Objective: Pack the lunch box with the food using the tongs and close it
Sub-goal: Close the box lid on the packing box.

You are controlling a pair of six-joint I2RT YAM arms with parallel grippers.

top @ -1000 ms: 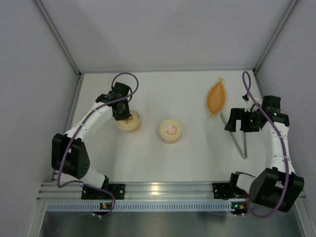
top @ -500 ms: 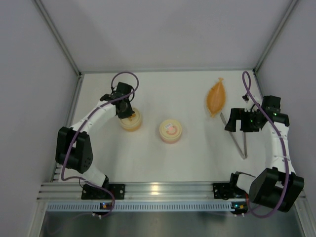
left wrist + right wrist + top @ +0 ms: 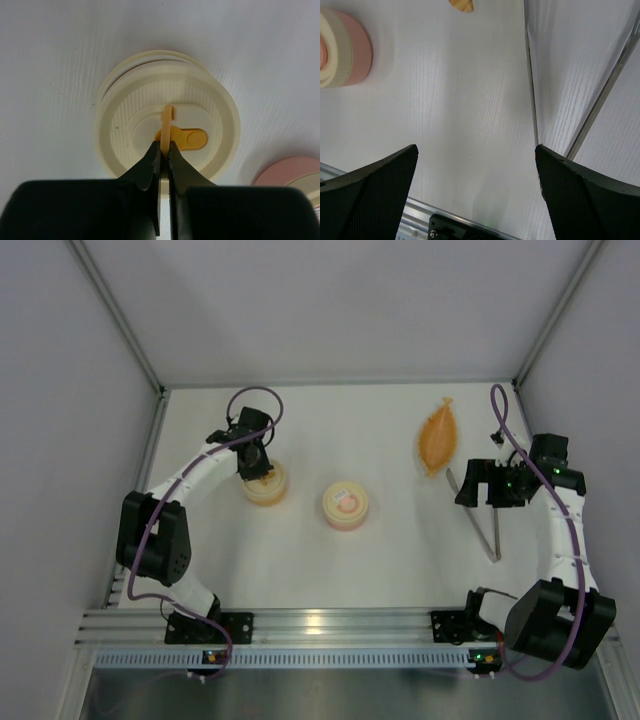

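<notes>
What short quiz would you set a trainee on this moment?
1. True or false: the right gripper is open, and the long silver metal tongs lie on the white table.
2. The left gripper is shut on: A) the pink round container; B) the yellow ring tab of the round cream lid; C) nothing.
3. Which item sits farthest from the arm bases?
Key: 1 true; 2 B; 3 the orange leaf-shaped dish.
</notes>
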